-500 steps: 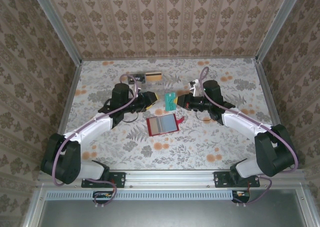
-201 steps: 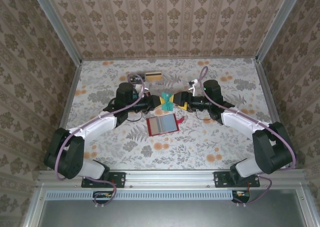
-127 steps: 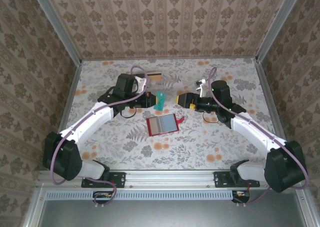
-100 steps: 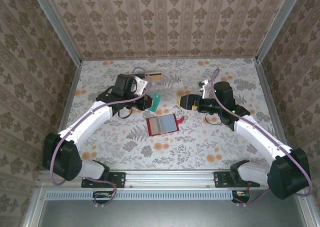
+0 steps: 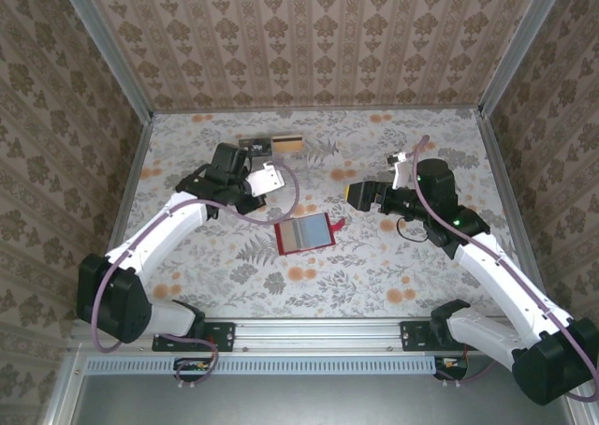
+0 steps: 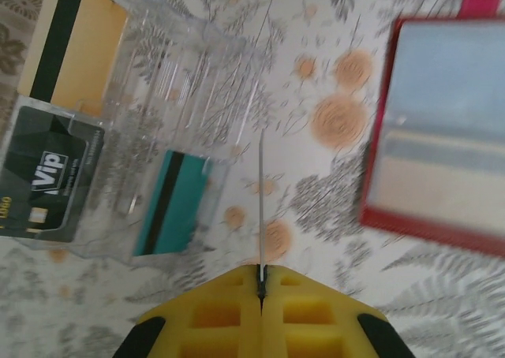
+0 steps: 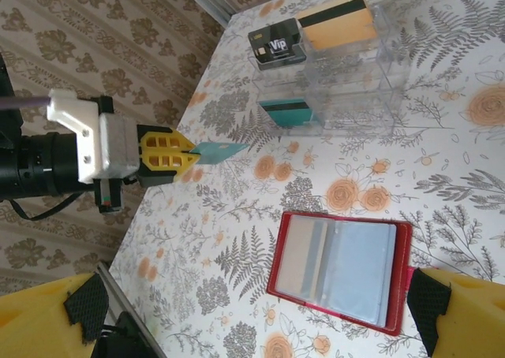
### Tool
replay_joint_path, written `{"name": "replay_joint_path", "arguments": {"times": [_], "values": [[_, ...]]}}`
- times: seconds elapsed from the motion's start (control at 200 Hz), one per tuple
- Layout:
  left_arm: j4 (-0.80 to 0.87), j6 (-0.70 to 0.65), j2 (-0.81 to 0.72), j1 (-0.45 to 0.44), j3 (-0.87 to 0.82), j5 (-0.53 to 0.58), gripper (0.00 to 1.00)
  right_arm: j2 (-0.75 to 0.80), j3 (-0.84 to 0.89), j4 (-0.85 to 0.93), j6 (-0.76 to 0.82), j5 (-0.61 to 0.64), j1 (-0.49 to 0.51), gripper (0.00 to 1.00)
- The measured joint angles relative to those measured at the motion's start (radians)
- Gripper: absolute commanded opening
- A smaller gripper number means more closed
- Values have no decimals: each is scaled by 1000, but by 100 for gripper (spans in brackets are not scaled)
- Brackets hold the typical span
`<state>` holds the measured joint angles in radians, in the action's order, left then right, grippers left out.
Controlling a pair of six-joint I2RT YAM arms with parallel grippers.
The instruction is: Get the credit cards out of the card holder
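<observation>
Open red card holder [image 5: 304, 233], pale inner face up, on a floral table [image 5: 402, 275]. The left gripper [image 5: 271, 180] lies beyond and left of it, the yellow-fingered right gripper [image 5: 360, 195] beyond and right. Farther beyond the holder lie a dark card [image 5: 251, 145] and a tan striped card [image 5: 288, 144], side by side.

The red card holder [image 5: 303, 233] lies open and flat, pale grey-blue inner face up, near the clear rack [image 7: 355, 82] on its near side. A gold card [image 7: 335, 20] and a black VIP card [image 7: 276, 44] lie at the rack's far side, and a teal card [image 7: 288, 110] lies inside it. A second teal card [image 7: 217, 153] is beside the rack, pinched in the left gripper [image 7: 185, 157].
</observation>
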<state>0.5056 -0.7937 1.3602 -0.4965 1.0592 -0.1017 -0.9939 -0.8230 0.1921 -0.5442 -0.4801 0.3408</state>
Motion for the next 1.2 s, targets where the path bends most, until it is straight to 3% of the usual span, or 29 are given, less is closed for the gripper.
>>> {"name": "replay_joint_path", "arguments": {"times": [0.18, 0.37, 1.2], "values": [[-95, -190, 86, 31, -32, 81, 0, 0, 0, 15, 0, 10, 0, 100], [-179, -285, 193, 74, -28, 121, 0, -1, 0, 18, 0, 19, 0, 100], [-251, -325, 400, 80, 103, 126, 0, -29, 0, 17, -2, 51, 0, 100]]}}
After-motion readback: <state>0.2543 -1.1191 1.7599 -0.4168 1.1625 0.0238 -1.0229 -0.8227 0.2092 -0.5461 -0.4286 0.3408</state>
